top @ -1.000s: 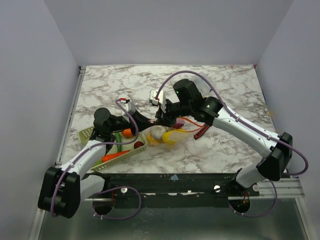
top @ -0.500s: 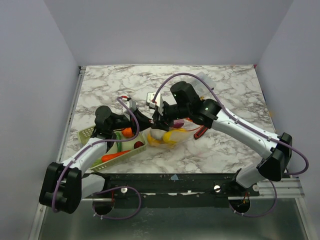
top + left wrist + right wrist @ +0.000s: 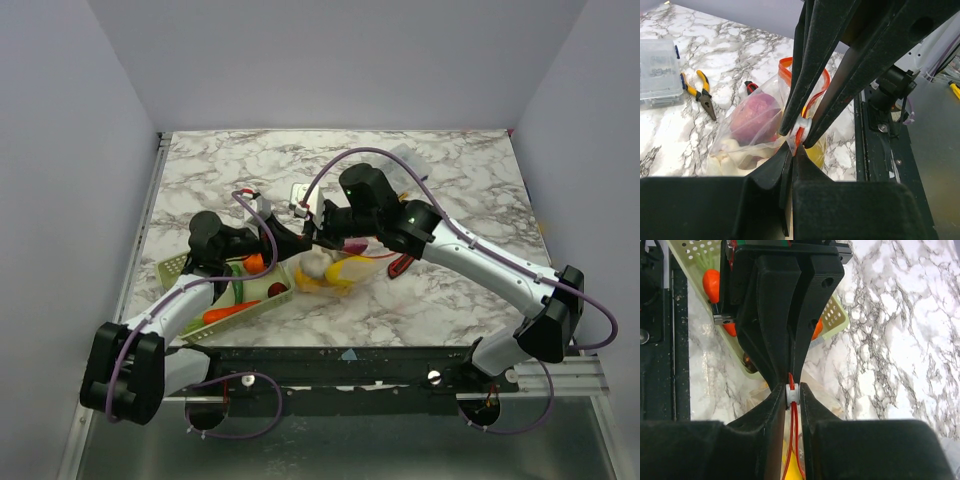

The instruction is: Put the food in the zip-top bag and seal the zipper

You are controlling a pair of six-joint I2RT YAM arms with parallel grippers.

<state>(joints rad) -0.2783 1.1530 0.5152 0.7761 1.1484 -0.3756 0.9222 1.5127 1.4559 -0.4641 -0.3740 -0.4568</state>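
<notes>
The zip-top bag (image 3: 335,272) hangs between my two grippers in the middle of the table, with white, yellow and purple-pink food (image 3: 757,122) inside. My left gripper (image 3: 793,148) is shut on the end of the red-orange zipper (image 3: 795,440). Tip to tip against it, my right gripper (image 3: 791,391) is shut on the white slider (image 3: 803,124) of the zipper. The strip behind the slider runs in two separate lines. More food lies in the basket: a carrot (image 3: 232,311), an orange piece (image 3: 255,265) and a dark red piece (image 3: 277,290).
The pale green mesh basket (image 3: 176,266) sits left of the bag under my left arm. Yellow-handled pliers (image 3: 702,90), a clear parts box (image 3: 657,70) and a red-and-black knife (image 3: 751,87) lie beyond the bag. The table's front edge is near.
My right gripper moved left and slightly up to meet the left gripper and closed on the white slider. The left gripper kept its hold on the bag's edge.
</notes>
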